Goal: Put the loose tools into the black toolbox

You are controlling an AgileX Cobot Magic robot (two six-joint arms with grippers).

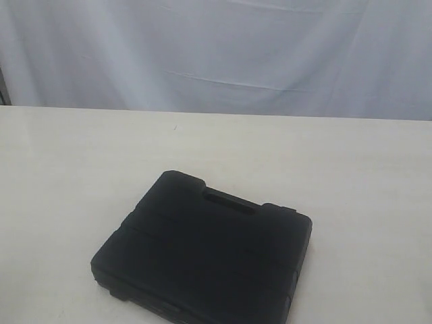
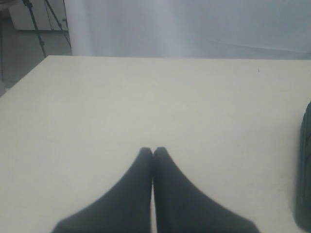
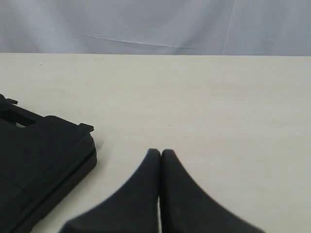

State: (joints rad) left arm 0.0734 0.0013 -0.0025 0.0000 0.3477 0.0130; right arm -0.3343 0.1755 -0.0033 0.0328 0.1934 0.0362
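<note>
The black toolbox (image 1: 202,253) lies closed and flat on the pale table, its slot handle facing the far side. A corner of the toolbox (image 3: 39,165) shows in the right wrist view, and only a sliver of the toolbox (image 2: 305,170) reaches the left wrist view. No tape measure, utility knife, pliers or tape roll is visible in any view. My left gripper (image 2: 153,151) is shut with nothing in it, over bare table beside the box. My right gripper (image 3: 161,153) is likewise shut and empty, a little way from the box corner. Neither gripper appears in the exterior view.
The cream table (image 1: 81,169) stretches wide around the box, with a white cloth backdrop (image 1: 216,54) behind its far edge. A tripod leg (image 2: 36,24) stands off the table's corner in the left wrist view.
</note>
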